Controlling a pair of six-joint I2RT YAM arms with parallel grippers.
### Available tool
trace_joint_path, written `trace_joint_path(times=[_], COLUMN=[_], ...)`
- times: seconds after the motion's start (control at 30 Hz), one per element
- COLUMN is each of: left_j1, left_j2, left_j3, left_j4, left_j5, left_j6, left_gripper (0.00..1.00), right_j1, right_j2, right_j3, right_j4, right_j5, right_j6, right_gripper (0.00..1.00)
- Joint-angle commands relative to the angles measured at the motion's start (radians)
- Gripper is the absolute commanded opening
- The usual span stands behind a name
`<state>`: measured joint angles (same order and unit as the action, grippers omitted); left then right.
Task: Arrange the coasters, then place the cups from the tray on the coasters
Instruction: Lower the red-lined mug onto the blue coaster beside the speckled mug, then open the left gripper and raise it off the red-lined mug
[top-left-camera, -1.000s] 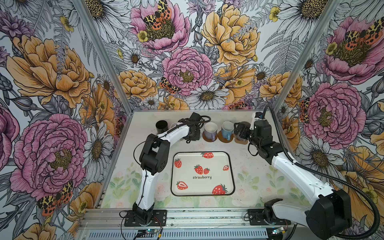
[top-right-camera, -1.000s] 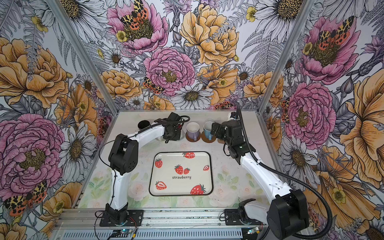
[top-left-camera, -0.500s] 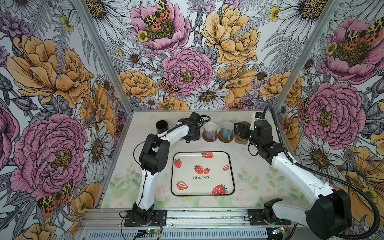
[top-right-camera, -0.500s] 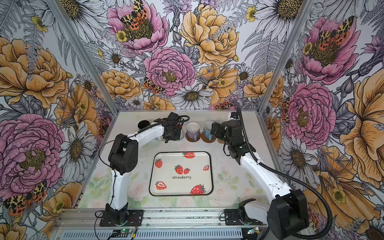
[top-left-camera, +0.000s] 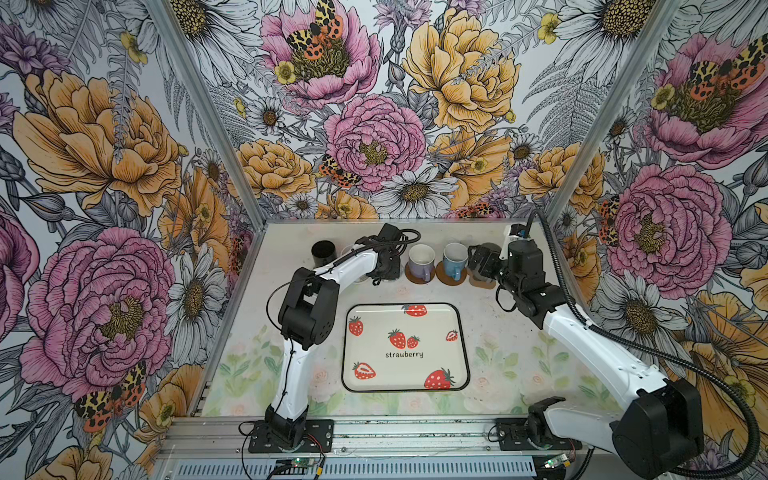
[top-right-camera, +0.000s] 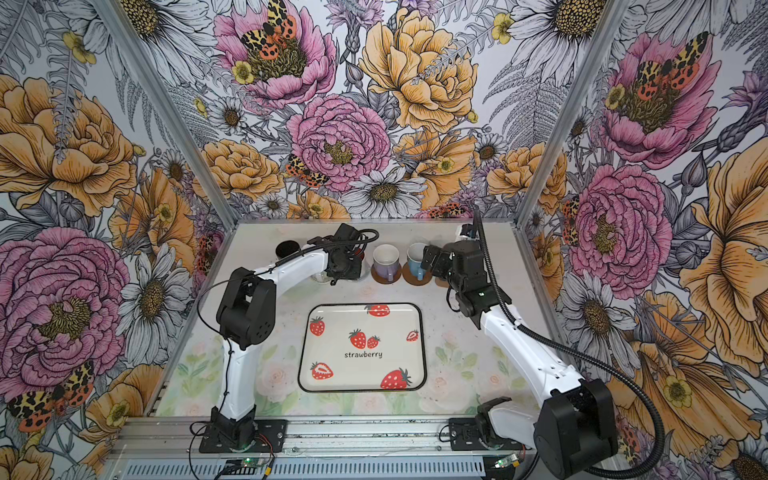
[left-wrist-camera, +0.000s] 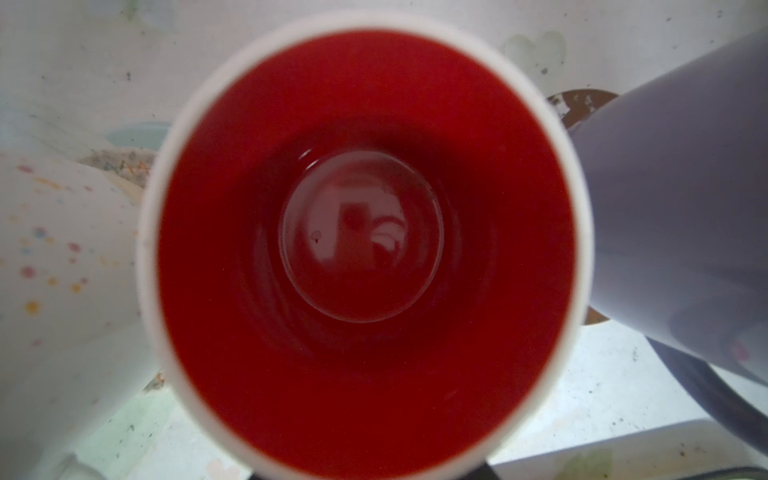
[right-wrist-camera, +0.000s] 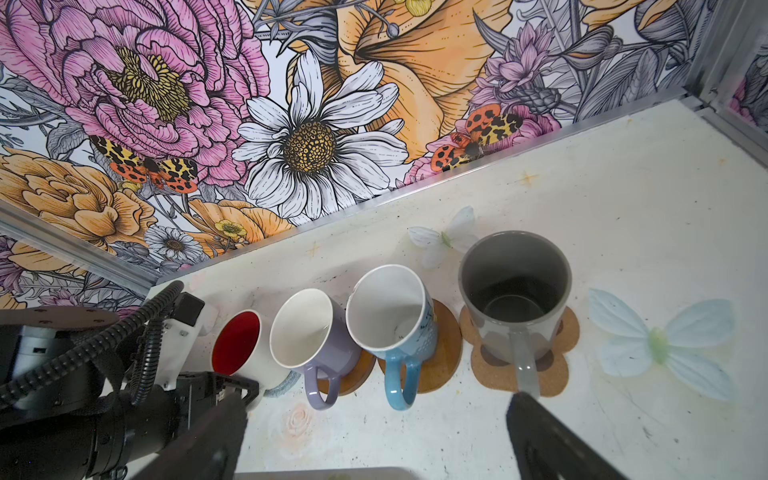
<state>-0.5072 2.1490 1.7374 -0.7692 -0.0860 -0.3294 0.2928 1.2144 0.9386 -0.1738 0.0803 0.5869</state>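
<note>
Tabletop (top-left-camera: 490, 357) is crowded along its back edge: your right fingers (right-wrist-camera: 540, 436) gape empty near the grey mug (right-wrist-camera: 515, 299); left fingers (top-left-camera: 385, 274) over red-lined mug (left-wrist-camera: 365, 249), cannot tell.

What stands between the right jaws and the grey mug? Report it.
Nothing visible. In the right wrist view the grey mug sits on the paw-shaped coaster, with its handle toward the right gripper. The jaws are open, and one tip is right at the handle's end. The light blue mug stands beside it, off that line.
</note>
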Motion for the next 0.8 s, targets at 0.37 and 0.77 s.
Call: trace_joint_path(times=[0.37, 0.77], left_j1=[0.008, -0.007], left_j2=[-0.089, -0.276], left_j3=[-0.023, -0.098], left_j4=[0.031, 0.037], left_j5=[0.021, -0.009], left_j6=[-0.007, 0.006], left_gripper=[0.5, 0.52], right_j1=[-0.009, -0.009], right_j2=[-0.01, -0.021], right_j3=[0.003, 0.003], right_j4=[0.027, 0.028], right_j5=[-0.01, -0.032], right_j6=[0.005, 0.005], right_gripper=[1.0, 0.99])
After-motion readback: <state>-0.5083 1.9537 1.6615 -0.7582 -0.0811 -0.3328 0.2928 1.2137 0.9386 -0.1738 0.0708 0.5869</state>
